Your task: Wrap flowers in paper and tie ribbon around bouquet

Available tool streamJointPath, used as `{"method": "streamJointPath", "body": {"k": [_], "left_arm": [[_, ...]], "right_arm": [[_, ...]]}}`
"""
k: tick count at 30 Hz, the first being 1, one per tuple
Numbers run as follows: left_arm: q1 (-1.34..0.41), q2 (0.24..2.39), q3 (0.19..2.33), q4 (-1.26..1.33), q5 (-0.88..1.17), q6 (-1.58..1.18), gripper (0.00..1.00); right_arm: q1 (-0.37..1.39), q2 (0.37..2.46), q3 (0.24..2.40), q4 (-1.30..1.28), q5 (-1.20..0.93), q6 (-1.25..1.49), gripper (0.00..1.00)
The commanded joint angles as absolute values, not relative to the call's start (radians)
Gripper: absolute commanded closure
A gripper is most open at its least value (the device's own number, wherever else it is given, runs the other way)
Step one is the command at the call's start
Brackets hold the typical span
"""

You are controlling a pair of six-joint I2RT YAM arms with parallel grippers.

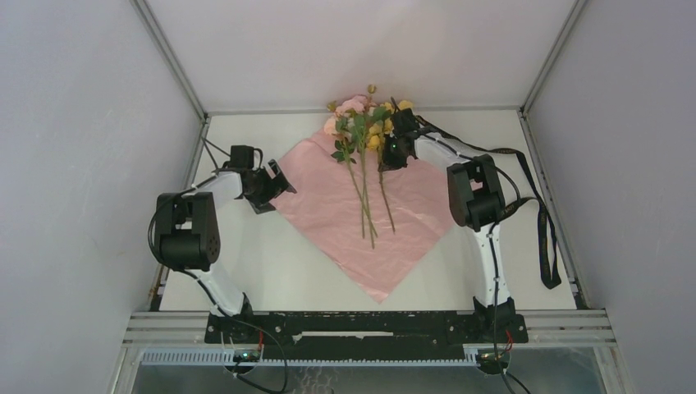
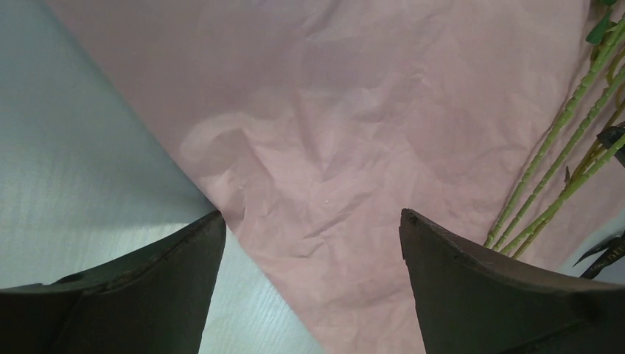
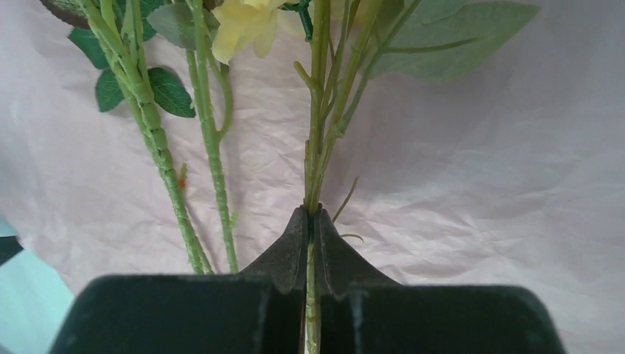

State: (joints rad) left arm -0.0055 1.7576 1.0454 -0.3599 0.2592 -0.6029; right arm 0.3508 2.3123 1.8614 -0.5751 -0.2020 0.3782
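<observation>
Atop the paper [image 1: 328,205], my right hand [image 3: 309,215] pinched one thin stem [image 3: 316,158], left hand [image 2: 309,218] wide; a tug risked scattering the flowers [image 1: 361,123].

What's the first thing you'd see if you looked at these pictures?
The pink and yellow flowers, lying at the far corner of a big pink paper spread like a diamond mid-table. The right arm's jaws are shut on one green stem.

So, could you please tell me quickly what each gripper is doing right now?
Left gripper: open, holding nothing, above the paper edge.
Right gripper: closed on a stem of the flowers.
</observation>
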Motion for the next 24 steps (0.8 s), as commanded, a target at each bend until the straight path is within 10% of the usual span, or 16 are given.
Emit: {"method": "streamJointPath", "body": {"k": [1,5,14,24], "left_arm": [[-0.016,1.814,1.054,-0.408,0.256,-0.6,0.07],[-0.011,1.815,1.083,-0.429,0.246,-0.587,0.07],[-0.003,1.75,1.138,-0.488,0.215,-0.527,0.07],[-0.068,1.532,1.182,-0.542,0.311,-0.071,0.11]], "right_arm": [[0.382,2.234,1.815,-0.369,-0.253,0.534,0.99],[0.412,2.254,1.853,-0.351,-0.264,0.55,0.96],[0.369,2.101,1.717,-0.445,-0.338,0.429,0.49],[0.333,1.689,1.508,-0.769,-0.332,0.146,0.41]]}}
